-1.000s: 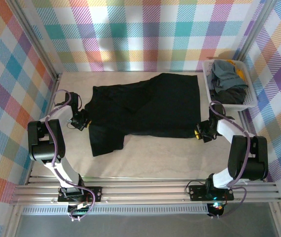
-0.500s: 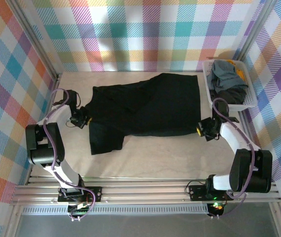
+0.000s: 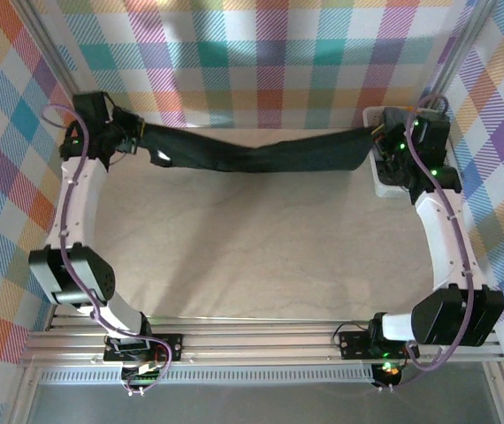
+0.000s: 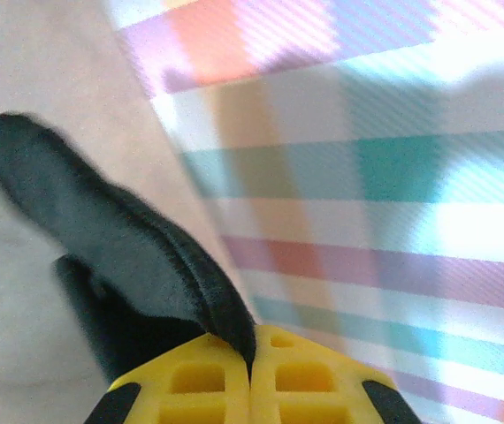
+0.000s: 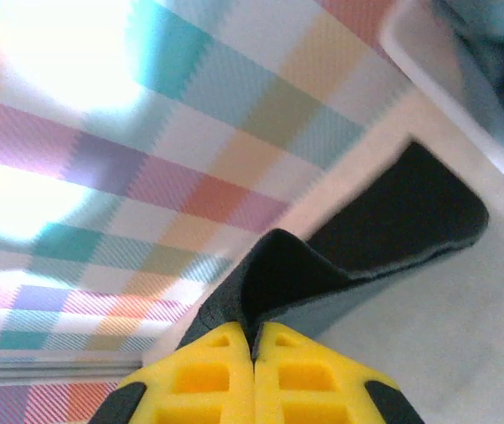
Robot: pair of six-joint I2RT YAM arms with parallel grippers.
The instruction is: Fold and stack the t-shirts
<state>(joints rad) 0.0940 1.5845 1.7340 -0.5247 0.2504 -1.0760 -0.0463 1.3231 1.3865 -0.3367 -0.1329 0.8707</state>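
Both left tool [image 4: 252, 340] and right tool [image 5: 254, 329] clamped on black t-shirt [image 3: 261, 157], stretched along far table [image 3: 261, 256] edge

No text, label, brand or number can be read. There is a small white label, too small to read, on the shirt [image 3: 261, 157] pinched by the left gripper [image 4: 250, 353] and the right gripper [image 5: 254, 340], none on the grippers' yellow fingers [image 4: 194, 382], none on the basket [image 5: 451, 93] just beside the right gripper, and none on the checked wall [image 3: 261, 62] beyond both grippers.
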